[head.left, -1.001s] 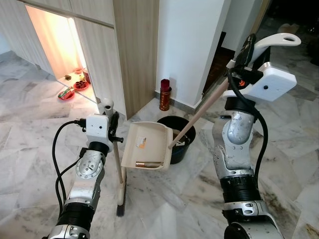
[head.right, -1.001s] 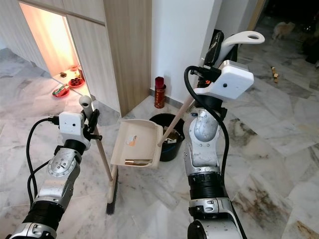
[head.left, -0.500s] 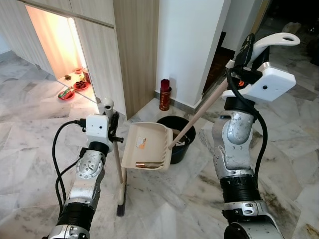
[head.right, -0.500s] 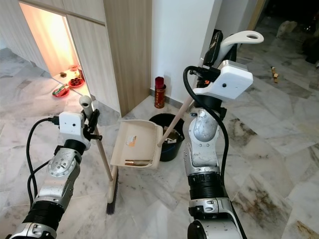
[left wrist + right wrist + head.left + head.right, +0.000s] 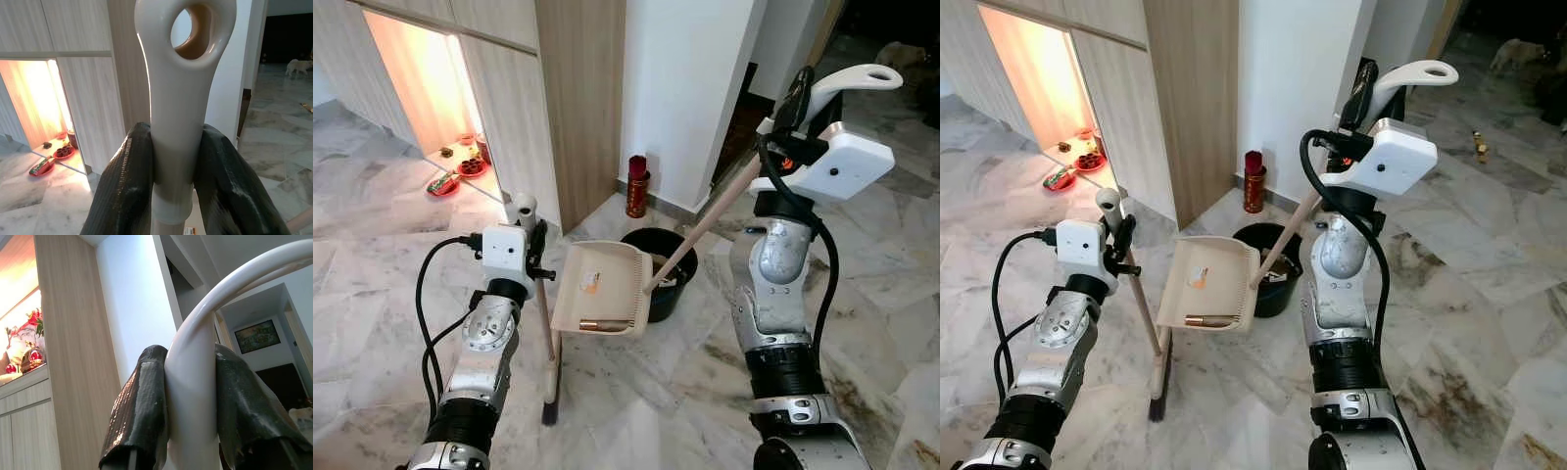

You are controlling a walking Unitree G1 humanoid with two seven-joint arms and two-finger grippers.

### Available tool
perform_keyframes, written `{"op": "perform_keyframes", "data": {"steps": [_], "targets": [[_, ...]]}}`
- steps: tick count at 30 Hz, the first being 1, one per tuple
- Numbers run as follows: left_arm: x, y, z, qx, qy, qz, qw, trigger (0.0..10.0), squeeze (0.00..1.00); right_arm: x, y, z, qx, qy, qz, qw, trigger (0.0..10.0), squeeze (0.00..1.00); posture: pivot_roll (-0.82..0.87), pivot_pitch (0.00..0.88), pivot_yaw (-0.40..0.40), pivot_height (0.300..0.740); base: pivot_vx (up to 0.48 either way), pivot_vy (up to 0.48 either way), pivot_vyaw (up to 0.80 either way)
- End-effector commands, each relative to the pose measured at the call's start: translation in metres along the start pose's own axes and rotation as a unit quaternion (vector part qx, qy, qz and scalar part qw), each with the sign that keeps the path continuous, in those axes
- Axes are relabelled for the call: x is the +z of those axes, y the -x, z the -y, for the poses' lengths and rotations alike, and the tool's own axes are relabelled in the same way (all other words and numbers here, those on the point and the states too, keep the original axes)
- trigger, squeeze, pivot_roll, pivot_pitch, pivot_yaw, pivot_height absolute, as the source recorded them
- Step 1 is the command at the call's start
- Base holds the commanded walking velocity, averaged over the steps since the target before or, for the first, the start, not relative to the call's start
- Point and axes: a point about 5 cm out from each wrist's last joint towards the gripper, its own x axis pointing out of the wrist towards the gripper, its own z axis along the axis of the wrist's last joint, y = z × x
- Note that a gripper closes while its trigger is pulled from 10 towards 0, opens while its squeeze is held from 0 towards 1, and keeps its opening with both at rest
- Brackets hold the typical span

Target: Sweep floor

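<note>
Broom (image 5: 548, 338) stands upright at lower left of the head view, bristles on the marble floor (image 5: 636, 392), its top clamped in the left gripper (image 5: 173, 161). Dustpan (image 5: 600, 291), at frame centre, hangs tilted just before a black bin (image 5: 668, 257). Right gripper (image 5: 188, 396), upper right, grips the dustpan's handle.

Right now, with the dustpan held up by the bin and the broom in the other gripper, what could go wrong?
1. The beige plastic dustpan hangs beside the round black bin, not squarely above it, so the small brown tube at its lower edge may fall onto the marble floor.
2. The right gripper grips only the top of the dustpan's long handle, so the pan could swing.
3. The left gripper holds the broom near the pan; they might collide.
</note>
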Motion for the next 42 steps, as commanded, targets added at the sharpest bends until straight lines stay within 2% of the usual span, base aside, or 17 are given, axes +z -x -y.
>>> {"op": "perform_keyframes", "data": {"steps": [1,33,35,37,42], "targets": [[0.013,-0.004,0.001,-0.005,-0.003,0.031,1.0,10.0,0.0,0.023,-0.011,-0.007,0.003,-0.02,0.057,0.998,10.0,0.0,0.15,0.0,-0.024,0.74,0.0,0.0,0.0],[0.013,-0.005,0.001,-0.004,-0.003,0.031,1.0,10.0,0.0,0.023,-0.011,-0.007,0.003,-0.02,0.057,0.998,10.0,0.0,0.15,0.0,-0.024,0.74,0.0,0.0,0.0],[0.013,-0.005,0.0,-0.003,-0.002,0.032,0.999,10.0,0.0,0.01,-0.012,0.01,-0.004,0.034,0.028,0.999,10.0,0.0,0.15,0.0,-0.026,0.74,0.0,0.0,0.0],[0.012,-0.004,-0.001,-0.001,-0.002,0.032,0.999,10.0,0.0,0.005,-0.011,0.022,-0.01,0.065,0.016,0.998,10.0,0.0,0.15,0.0,-0.025,0.74,0.0,0.0,0.0],[0.011,-0.004,-0.001,-0.001,-0.003,0.03,1.0,10.0,0.0,0.004,-0.01,0.028,-0.011,0.082,0.013,0.997,10.0,0.0,0.15,0.0,-0.024,0.74,0.0,0.0,0.0]]}}
